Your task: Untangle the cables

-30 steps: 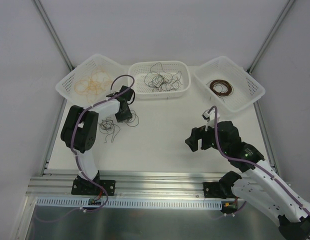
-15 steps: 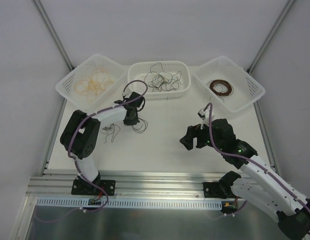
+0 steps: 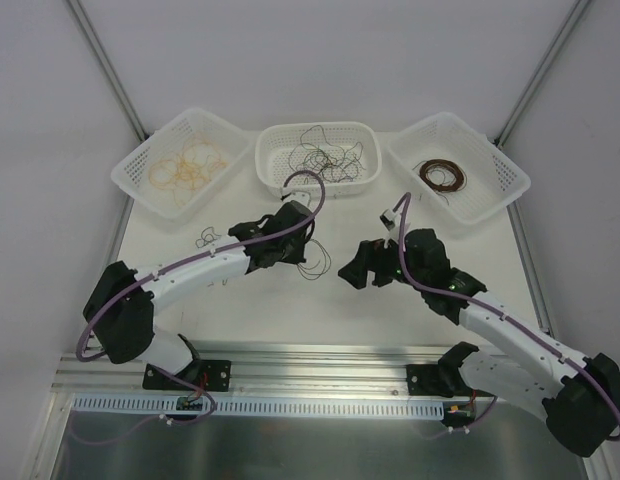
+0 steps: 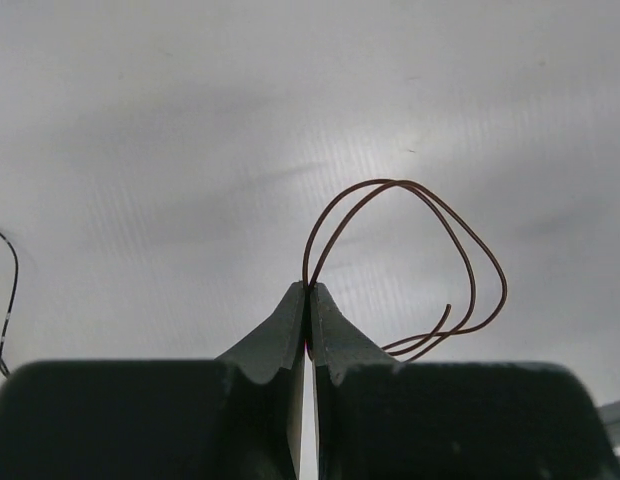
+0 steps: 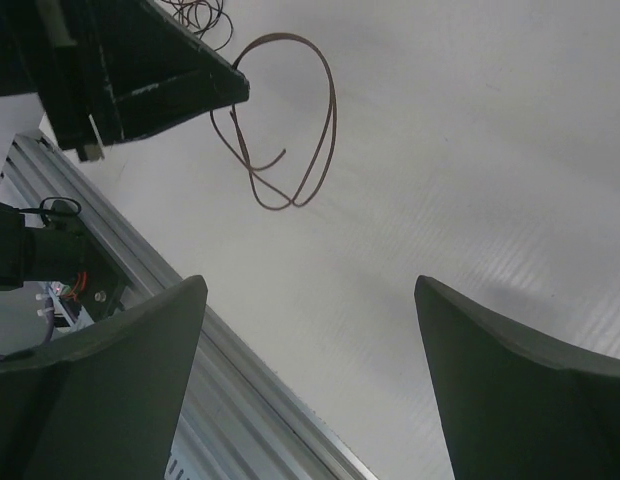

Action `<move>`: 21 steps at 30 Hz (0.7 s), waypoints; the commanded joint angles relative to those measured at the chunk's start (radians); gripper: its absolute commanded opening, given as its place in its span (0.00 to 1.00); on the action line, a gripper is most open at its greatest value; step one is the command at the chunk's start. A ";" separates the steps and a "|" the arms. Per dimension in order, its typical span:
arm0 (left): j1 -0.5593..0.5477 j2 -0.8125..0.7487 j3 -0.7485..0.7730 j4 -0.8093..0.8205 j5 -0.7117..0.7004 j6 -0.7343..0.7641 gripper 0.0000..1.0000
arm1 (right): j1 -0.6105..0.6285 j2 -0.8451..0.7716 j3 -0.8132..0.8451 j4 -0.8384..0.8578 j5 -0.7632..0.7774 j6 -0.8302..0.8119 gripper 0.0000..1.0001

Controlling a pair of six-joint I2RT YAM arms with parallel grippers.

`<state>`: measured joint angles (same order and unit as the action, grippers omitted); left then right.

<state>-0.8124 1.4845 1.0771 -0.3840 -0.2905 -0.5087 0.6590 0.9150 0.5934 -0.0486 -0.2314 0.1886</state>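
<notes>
White desk (image 3: 330, 310) fills the overhead view, with three white baskets along its far edge: the left basket (image 3: 133, 168) holds yellow-tan cables (image 3: 185, 168), the middle basket (image 3: 320, 188) black cables (image 3: 320, 158), the right basket (image 3: 500, 185) dark brown cables (image 3: 442, 176); how many lie in each cannot be counted. Two arms reach toward mid-desk. From above the pinch is hidden under the wrist, but the left wrist view shows it plainly: the left hand (image 4: 308, 292) is pressed tight on one brown cable (image 4: 390, 182) that curls in a double loop. The right wrist view shows the right hand (image 5: 311, 290) spread wide, holding nothing, that loop dangling beyond it. One loose black tangle (image 3: 205, 238) lies near the left basket; a black strand (image 4: 14, 280) is cut off at the left wrist view's edge.
</notes>
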 commanded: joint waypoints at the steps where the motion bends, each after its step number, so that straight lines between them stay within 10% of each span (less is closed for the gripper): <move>1: -0.063 -0.068 0.000 0.014 0.011 0.059 0.00 | 0.002 0.051 0.002 0.177 -0.068 0.066 0.90; 7: -0.140 -0.144 -0.017 0.028 0.031 0.072 0.00 | 0.002 0.162 0.017 0.246 -0.060 0.071 0.80; 19: -0.160 -0.214 -0.059 0.079 0.076 0.075 0.02 | 0.002 0.150 0.005 0.285 -0.114 0.052 0.01; 21: -0.160 -0.216 -0.062 0.077 0.065 0.072 0.10 | 0.002 0.127 0.019 0.230 -0.086 0.020 0.01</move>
<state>-0.9630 1.2865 1.0245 -0.3363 -0.2367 -0.4530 0.6590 1.0924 0.5903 0.1814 -0.3218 0.2527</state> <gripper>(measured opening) 0.077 0.020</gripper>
